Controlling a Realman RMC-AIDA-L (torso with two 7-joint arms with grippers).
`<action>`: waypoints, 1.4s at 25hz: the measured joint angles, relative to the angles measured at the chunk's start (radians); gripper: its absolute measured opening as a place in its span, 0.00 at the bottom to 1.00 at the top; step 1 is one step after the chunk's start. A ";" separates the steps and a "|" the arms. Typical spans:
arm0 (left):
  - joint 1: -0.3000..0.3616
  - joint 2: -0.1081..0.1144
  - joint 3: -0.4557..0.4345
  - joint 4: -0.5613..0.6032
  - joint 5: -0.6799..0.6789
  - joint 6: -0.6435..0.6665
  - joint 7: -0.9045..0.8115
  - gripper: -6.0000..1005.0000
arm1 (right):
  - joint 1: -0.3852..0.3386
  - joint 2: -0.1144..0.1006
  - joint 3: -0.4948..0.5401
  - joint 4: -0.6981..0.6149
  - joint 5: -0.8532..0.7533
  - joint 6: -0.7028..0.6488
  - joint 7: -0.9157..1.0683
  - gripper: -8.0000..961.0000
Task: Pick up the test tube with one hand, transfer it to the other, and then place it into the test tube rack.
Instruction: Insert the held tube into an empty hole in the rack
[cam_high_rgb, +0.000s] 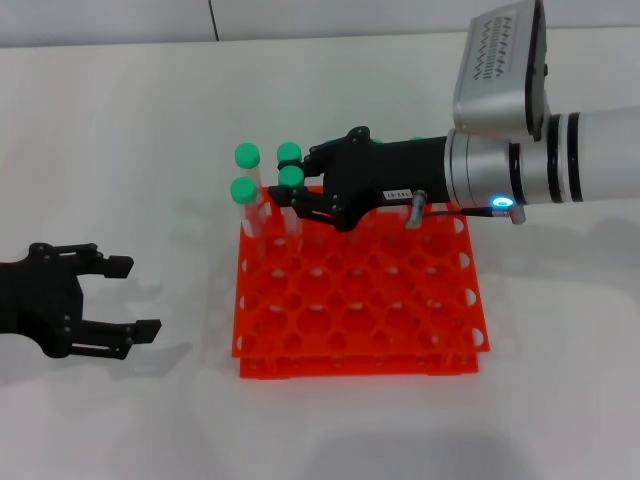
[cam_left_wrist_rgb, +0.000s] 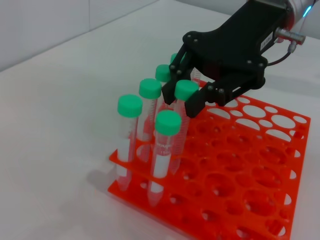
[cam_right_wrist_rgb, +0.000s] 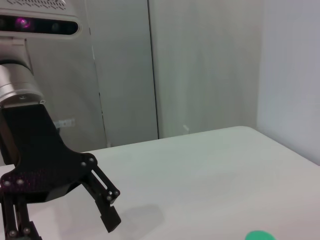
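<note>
Nearest the head camera, the left pincer (cam_high_rgb: 128, 296) hovers spread and empty above the surface (cam_high_rgb: 120, 130), well clear of the test tube rack (cam_high_rgb: 360, 300). At the rack's far left corner, the right pincer (cam_left_wrist_rgb: 192, 97) pinches the test tube (cam_left_wrist_rgb: 184, 102), probably to seat it upright beside the others.

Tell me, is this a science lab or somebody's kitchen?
Probably a science lab set up for robot practice. An orange rack holds tubes with green caps, and two black robot grippers work over a plain white table: the right gripper at the tubes, the left gripper off to the side.
</note>
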 joint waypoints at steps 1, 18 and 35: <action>0.000 0.000 0.000 0.000 0.001 0.000 0.000 0.88 | 0.000 0.000 0.000 0.000 0.000 0.001 0.000 0.30; -0.006 0.000 0.000 -0.012 0.006 -0.001 0.009 0.88 | 0.018 0.000 -0.012 0.019 0.000 0.004 0.003 0.33; -0.006 0.000 0.000 -0.012 0.007 -0.007 0.011 0.88 | 0.023 -0.002 -0.012 0.020 0.000 -0.006 0.003 0.36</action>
